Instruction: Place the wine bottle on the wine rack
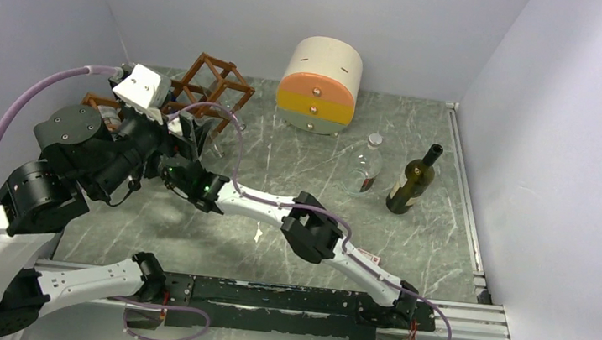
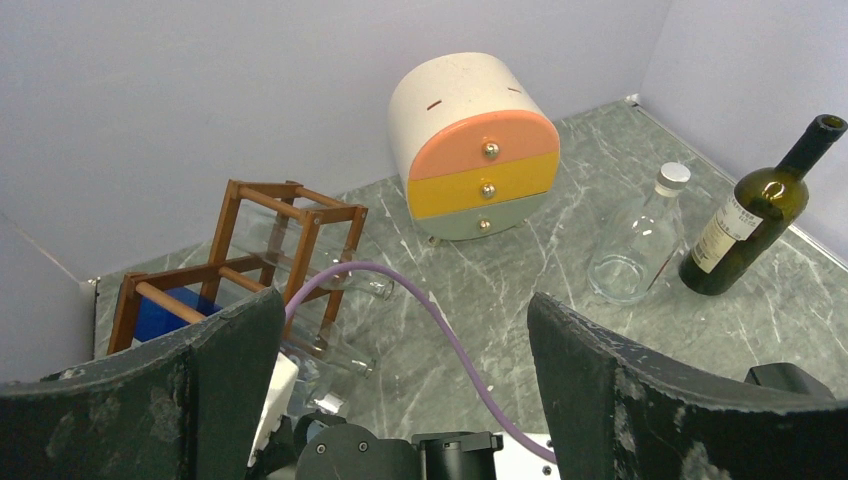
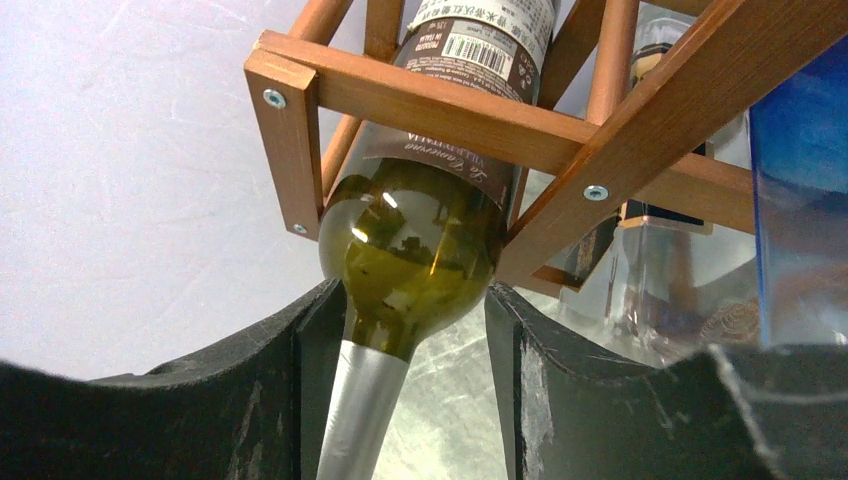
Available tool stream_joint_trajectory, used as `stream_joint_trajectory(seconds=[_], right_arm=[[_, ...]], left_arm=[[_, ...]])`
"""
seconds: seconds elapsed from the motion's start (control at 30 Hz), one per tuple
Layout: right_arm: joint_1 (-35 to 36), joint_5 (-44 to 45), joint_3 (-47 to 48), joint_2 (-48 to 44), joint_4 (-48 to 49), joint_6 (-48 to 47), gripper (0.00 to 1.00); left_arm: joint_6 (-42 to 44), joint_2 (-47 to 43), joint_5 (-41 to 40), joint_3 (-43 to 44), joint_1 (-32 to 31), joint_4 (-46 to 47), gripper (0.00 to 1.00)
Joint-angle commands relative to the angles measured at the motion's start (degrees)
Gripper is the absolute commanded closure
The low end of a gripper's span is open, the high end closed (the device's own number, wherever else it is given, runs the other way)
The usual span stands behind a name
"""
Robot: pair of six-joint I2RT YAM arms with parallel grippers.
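Marble tabletop (image 1: 298,165) — wine rack (image 3: 430,105) holds wine bottle (image 3: 415,240) (clear bottle (image 3: 665,280) alongside).

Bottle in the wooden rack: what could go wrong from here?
The bottle pokes its shoulder and neck out of the rack, flanked by the right tool; pulling back could drag it out. The rack is thin sticks with a clear bottle beside it, so a bump might shift both.
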Motion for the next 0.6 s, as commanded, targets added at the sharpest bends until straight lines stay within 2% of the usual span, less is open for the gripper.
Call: stream_joint_trajectory(seconds=[0.0, 0.27, 0.37, 0.57], right_arm=[[-0.32, -1.37, -2.81, -6.48, 0.38, -1.92, 0.42], [-1.57, -2.84, -16.58, -19.02, 1.18, -2.35, 0.40], [-2.62, -2.15, -26.35, -26.03, 2.35, -1.88, 0.41], [-3.07, 5.88, -49.36, -44.73, 1.03, -4.23, 0.41]], left_arm=[[-0.14, -0.73, 0.13, 1.16, -0.26, 0.94, 0.05], [1.18, -2.23, 3.41, 2.28, -0.24, 3.98, 0.05], [1.63, -3.39, 4.27, 1.41, -0.22, 5.30, 0.05], [2.21, -5.65, 5.94, -0.51, -0.22, 7.08, 0.05]])
